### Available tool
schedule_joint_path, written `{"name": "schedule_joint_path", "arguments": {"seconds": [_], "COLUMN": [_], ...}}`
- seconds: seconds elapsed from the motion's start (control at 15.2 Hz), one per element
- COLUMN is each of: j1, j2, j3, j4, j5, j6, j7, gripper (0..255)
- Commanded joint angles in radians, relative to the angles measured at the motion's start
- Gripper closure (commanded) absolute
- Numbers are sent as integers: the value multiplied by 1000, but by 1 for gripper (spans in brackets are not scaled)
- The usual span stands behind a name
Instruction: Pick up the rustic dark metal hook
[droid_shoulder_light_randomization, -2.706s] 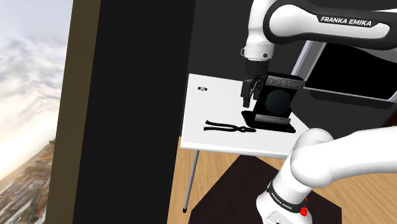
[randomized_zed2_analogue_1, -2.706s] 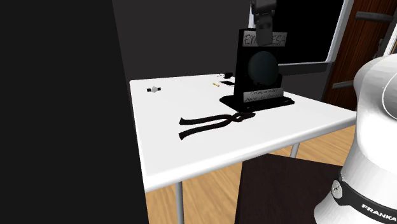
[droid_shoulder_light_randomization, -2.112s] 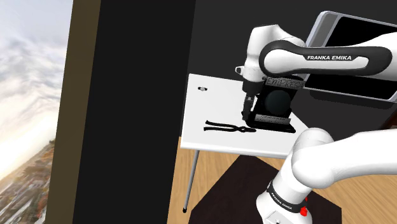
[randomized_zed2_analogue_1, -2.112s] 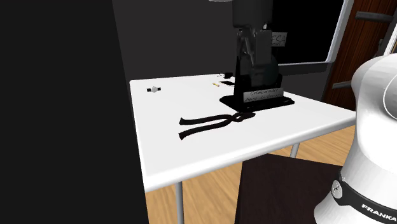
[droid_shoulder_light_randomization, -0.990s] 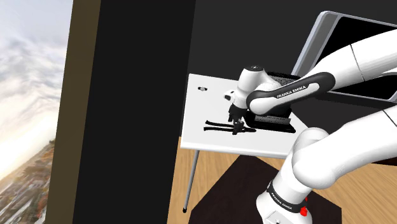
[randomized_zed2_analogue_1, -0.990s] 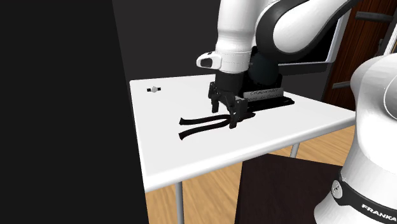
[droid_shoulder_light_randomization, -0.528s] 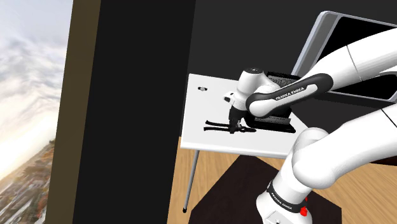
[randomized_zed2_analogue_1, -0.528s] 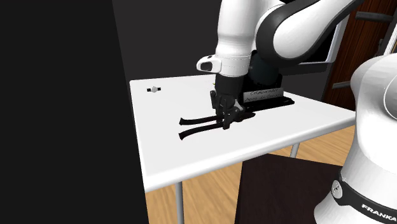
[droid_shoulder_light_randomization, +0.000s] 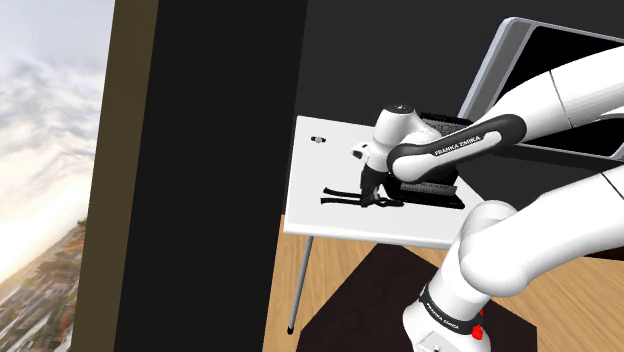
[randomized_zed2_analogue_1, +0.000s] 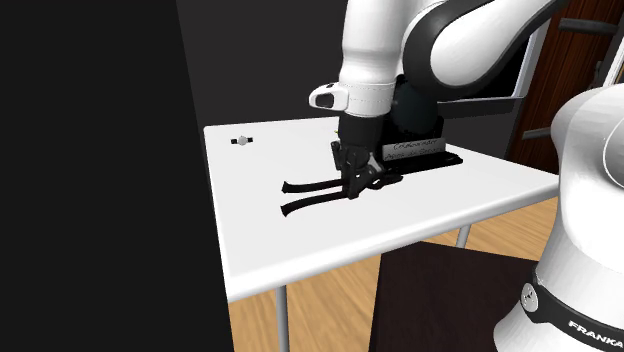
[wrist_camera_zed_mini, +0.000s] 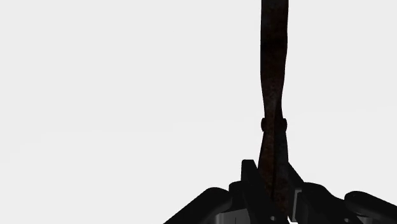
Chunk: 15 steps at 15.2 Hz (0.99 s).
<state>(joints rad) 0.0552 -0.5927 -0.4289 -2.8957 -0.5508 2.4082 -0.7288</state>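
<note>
Gripper (randomized_zed2_analogue_1: 357, 188) clamped on the dark hook (randomized_zed2_analogue_1: 318, 194) at mid-table.
The hook's two prongs point toward 8–9 o'clock over the white table (randomized_zed2_analogue_1: 300, 245); a black plaque (randomized_zed2_analogue_1: 435, 160) stands at 2 o'clock of the gripper.

the gripper (randomized_zed2_analogue_1: 357, 186) dropped from beside the black stand (randomized_zed2_analogue_1: 421, 149) to the table (randomized_zed2_analogue_1: 300, 250), moved over the dark hook (wrist_camera_zed_mini: 275, 63) and closed its fingers on it.
</note>
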Motion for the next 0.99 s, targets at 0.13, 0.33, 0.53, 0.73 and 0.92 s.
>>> {"name": "schedule_joint_path", "arguments": {"seconds": [0.13, 0.33, 0.53, 0.73, 0.92], "j1": [7, 12, 17, 22, 24], "j2": [-50, -85, -116, -141, -150], "j3": [13, 24, 36, 47, 52], "j4": [26, 48, 72, 98, 109], "j5": [24, 41, 58, 74, 80], "j6": [-76, -132, -185, -236, -256], "j7": [-17, -28, -38, -47, -51], "gripper": [255, 255, 255, 255, 255]}}
